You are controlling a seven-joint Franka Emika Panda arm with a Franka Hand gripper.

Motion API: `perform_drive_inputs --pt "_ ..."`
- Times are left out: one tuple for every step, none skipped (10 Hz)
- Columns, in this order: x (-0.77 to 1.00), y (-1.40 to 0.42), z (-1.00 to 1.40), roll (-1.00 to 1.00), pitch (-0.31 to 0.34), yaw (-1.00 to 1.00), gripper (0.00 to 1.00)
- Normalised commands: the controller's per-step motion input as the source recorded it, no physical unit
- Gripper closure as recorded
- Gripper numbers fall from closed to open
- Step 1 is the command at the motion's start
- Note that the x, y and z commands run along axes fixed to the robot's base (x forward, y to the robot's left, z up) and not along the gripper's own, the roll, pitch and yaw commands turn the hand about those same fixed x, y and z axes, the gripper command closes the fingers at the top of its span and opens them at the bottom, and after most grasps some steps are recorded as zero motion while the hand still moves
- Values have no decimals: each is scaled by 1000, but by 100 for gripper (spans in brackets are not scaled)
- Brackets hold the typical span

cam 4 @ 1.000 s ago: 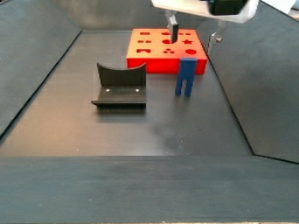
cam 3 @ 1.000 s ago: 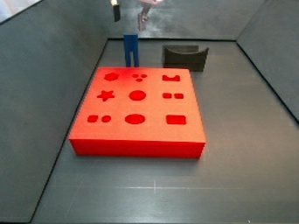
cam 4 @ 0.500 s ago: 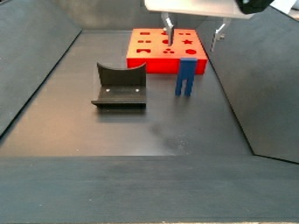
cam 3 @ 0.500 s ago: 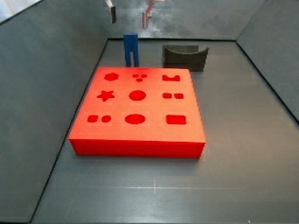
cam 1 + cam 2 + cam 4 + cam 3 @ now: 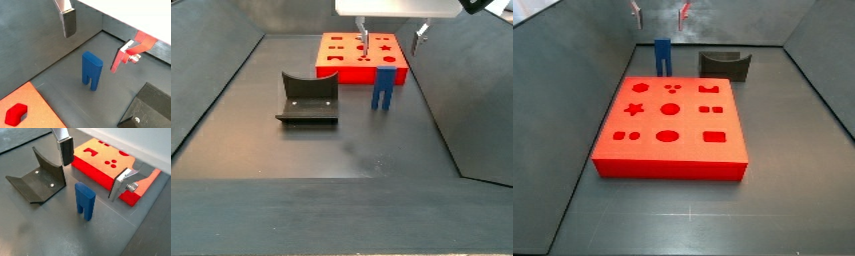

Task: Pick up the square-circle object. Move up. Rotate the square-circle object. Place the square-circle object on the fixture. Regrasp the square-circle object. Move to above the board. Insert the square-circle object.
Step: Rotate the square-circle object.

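The claw (image 5: 390,37) hangs spread and empty high above the square-circle object (image 5: 85,201), which stands upright on the floor near the board (image 5: 361,57) and the fixture (image 5: 307,98) (upright presumably so the fingers (image 5: 69,23) can straddle it).

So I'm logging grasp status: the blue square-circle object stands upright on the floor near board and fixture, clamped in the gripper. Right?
Not clamped. In both wrist views the gripper is open above the square-circle object, fingers clear of it. It does stand upright on the floor, near the board and the fixture.
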Motion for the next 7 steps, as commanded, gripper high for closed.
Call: perform_drive_inputs --pt "0 0 -1000 -102 14 148 0" --pt "4 0 -1000 -100 9 97 0" --pt "25 -1 -1000 -100 -20 64 0" --pt "28 -3 -964 -103 -30 49 0" --pt "29 -4 -824 -107 -35 40 0" --pt "29 -4 -630 -113 -38 36 0" --pt "33 -5 -484 -117 -39 34 0"
